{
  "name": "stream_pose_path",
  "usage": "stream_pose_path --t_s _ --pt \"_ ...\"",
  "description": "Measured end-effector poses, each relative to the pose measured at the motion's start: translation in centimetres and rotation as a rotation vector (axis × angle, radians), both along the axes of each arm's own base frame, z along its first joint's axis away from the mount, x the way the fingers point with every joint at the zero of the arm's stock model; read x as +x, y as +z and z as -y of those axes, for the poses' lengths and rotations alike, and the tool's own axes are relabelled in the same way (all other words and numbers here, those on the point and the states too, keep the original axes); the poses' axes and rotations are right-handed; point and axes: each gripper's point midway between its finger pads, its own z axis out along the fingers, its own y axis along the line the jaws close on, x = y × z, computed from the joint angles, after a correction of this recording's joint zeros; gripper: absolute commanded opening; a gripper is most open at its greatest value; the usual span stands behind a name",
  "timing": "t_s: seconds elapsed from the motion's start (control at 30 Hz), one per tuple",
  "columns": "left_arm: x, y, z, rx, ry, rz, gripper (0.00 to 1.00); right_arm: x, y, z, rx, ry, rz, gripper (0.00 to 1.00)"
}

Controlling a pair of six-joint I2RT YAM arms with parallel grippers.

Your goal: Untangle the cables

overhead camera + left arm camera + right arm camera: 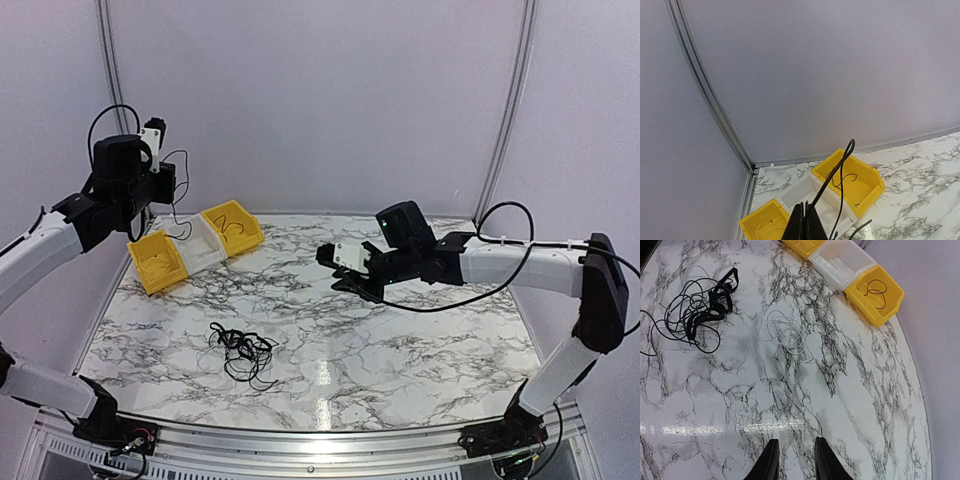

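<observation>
At the far-left corner of the table (420, 340), three open-front bins sit in a touching row, angled along the edge: near yellow bin (160, 262), white bin (205, 247), far yellow bin (238, 228). The left gripper (804, 220) is raised above them, close to the wall corner, with its jaws clenched on one black cable (836, 170). That cable arches up from the fingers and hangs slack towards the bins; I cannot tell whether its lower end touches one. A short black cable (876, 290) lies coiled inside the far yellow bin. The main tangle (240, 350) of thin black cables lies flat at left-centre, near the front rail (320, 440) and well apart from the bins. It is made of loose round loops, with some flatter, thicker-looking strands bunched in. A pale thin cord (787, 332) lies looped near the tangle but apart from it, hard to pick out against the veining. The right gripper (796, 441) hovers over the middle-right with its jaws parted and nothing between them, well apart from the tangle. Bare marble spans the right half and the far centre. The surface is glossy, a white marble pattern with grey-black veins and streaks of glare. The bins are smooth plastic, and the walls are plain pale panels with metal uprights.
</observation>
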Motion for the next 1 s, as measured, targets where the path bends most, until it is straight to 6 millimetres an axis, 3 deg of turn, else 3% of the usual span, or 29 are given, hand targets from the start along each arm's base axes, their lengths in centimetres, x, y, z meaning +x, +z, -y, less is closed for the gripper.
stream_pose_path --t_s 0.2,0.63,1.0 --pt "2.3 -2.1 -2.5 -0.029 0.064 -0.044 0.0 0.0 0.0 0.0 0.001 0.0 -0.001 0.26" --pt "7.3 -7.1 -5.9 -0.101 0.11 -0.111 0.0 0.1 -1.1 0.0 -0.019 0.0 -0.019 0.26" --pt "10.1 -12.5 -5.2 -0.172 0.094 -0.212 0.0 0.1 -2.1 0.0 -0.037 0.002 -0.034 0.26"
